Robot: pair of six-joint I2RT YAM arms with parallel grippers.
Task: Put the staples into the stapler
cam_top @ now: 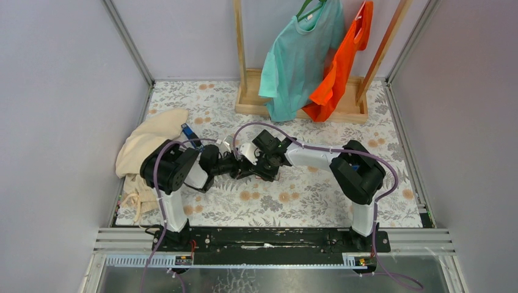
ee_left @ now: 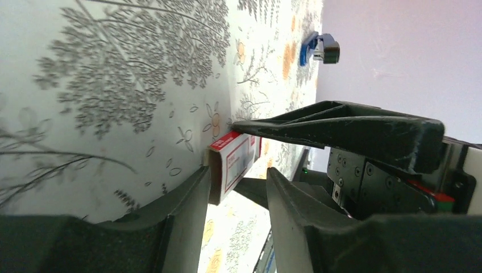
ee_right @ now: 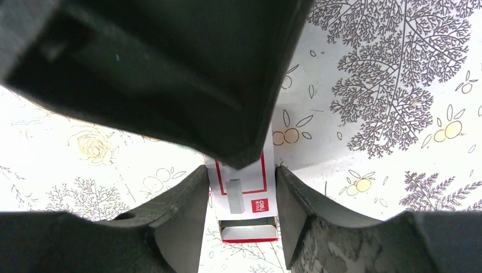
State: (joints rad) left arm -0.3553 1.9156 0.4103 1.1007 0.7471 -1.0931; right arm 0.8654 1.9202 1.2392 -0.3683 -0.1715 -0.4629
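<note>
A: Where are the two arms?

B: They meet over the middle of the flowered bench [cam_top: 317, 195], with their hands close together.

A: What does the right hand hold?

B: The right hand [ee_right: 241, 168] is clamped on a small red-and-white box [ee_right: 250, 190], one finger on each long side. A picture of staples is printed on the box's face. Its open end faces the wrist camera and shows only a shadowed inside.

A: And the staples themselves?

B: They are hidden. Whether they are in the box cannot be told.

A: The left hand?

B: The left hand [ee_left: 239, 169] has its fingers apart. The box's end sits at their tips, touching one finger [ee_left: 190, 205], with a sliver of gap to the other.

A: The stapler?

B: The blue stapler [cam_top: 189, 132] lies on the bench beside a cream cloth [cam_top: 146, 146], apart from both hands.
</note>
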